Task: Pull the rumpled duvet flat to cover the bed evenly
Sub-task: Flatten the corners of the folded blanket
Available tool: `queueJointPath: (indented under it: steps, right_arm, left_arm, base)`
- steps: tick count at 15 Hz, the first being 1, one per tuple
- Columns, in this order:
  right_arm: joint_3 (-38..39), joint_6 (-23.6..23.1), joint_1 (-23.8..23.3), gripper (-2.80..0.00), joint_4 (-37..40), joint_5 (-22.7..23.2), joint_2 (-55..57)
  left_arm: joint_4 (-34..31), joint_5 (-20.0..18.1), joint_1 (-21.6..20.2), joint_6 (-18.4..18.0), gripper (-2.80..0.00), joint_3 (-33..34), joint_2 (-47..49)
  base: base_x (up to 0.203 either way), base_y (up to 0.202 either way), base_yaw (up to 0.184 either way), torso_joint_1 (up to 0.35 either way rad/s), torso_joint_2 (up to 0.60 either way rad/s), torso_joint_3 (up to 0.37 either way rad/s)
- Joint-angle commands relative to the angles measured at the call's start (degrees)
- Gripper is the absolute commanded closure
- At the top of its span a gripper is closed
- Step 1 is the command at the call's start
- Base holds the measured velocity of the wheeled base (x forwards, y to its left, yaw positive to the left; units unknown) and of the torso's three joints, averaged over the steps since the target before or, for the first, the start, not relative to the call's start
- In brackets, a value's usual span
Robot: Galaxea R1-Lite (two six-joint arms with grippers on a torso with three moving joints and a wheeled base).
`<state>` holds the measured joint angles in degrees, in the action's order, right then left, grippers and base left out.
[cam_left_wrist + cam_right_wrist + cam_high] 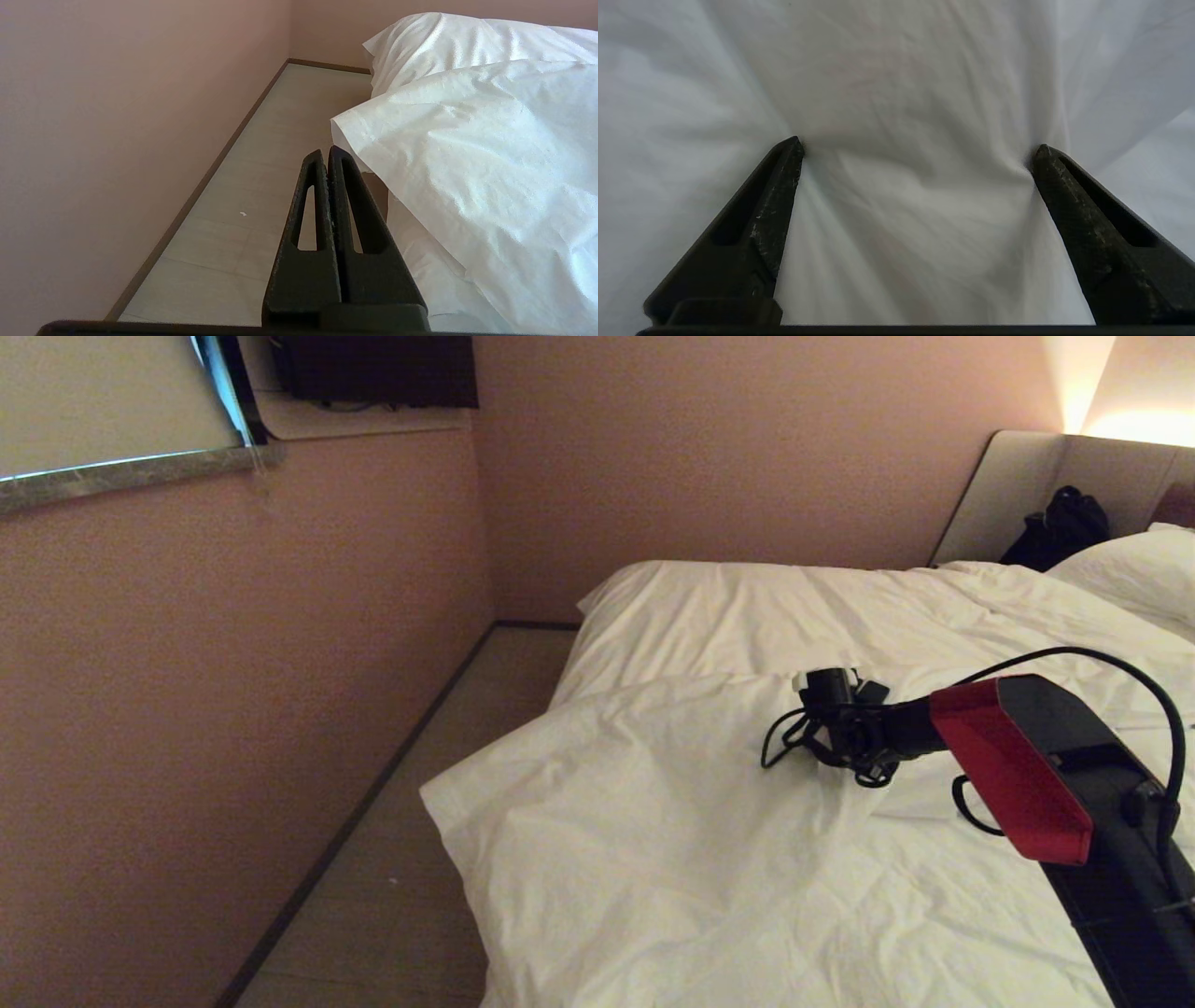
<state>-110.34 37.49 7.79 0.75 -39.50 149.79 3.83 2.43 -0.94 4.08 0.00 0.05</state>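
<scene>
The white duvet [653, 821] lies rumpled on the bed [1018, 495], its near part folded over the far part along a raised edge. My right arm reaches across it from the right. The right gripper [822, 686] is at that fold and stands wide open in the right wrist view [917, 149]. Both fingertips [794, 144] dent the cloth, and a bulge of duvet [915, 224] sits between them. The left gripper [325, 151] is shut on nothing, held high and level, well back from the duvet's overhanging corner [345, 128].
A pink wall [233, 663] runs along the left, leaving a narrow strip of pale floor [420, 859] between it and the bed. A white pillow [1139, 574] and a black bag [1060, 537] lie by the headboard at the far right.
</scene>
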Motion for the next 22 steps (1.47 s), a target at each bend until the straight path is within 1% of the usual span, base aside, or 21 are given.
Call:
queueJointPath:
  steps: [1, 12, 16, 19, 20, 22]
  right_arm:
    - [-0.1, 0.2, 0.0, 0.0, -0.2, -0.2, 0.3]
    - [0.2, 0.8, 0.0, 0.0, -0.4, 0.3, -1.6]
    - [1.4, 1.2, 1.7, 0.0, 0.0, 0.5, -4.5]
    - [5.2, 1.9, 3.6, 0.0, 1.9, 0.6, -10.6]
    - [7.0, 2.5, 4.2, 0.0, 3.2, 1.3, -12.7]
    - [11.7, 4.8, 5.6, 0.0, 6.2, 5.0, -17.9]
  left_arm:
    - [0.0, 0.0, 0.0, 0.1, 0.0, 0.0, 0.0]
    - [0.0, 0.0, 0.0, 0.1, 0.0, 0.0, 0.0]
    - [0.0, 0.0, 0.0, 0.1, 0.0, 0.0, 0.0]
    - [0.0, 0.0, 0.0, 0.1, 0.0, 0.0, 0.0]
    - [0.0, 0.0, 0.0, 0.1, 0.0, 0.0, 0.0]
    - [0.0, 0.0, 0.0, 0.1, 0.0, 0.0, 0.0]
  base:
    - [0.0, 0.0, 0.0, 0.0, 0.0, 0.0]
    - [0.0, 0.0, 0.0, 0.0, 0.0, 0.0]
    - [0.0, 0.0, 0.0, 0.0, 0.0, 0.0]
    - [0.0, 0.0, 0.0, 0.0, 0.0, 0.0]
    - [0.0, 0.0, 0.0, 0.0, 0.0, 0.0]
    - [0.0, 0.0, 0.0, 0.0, 0.0, 0.0]
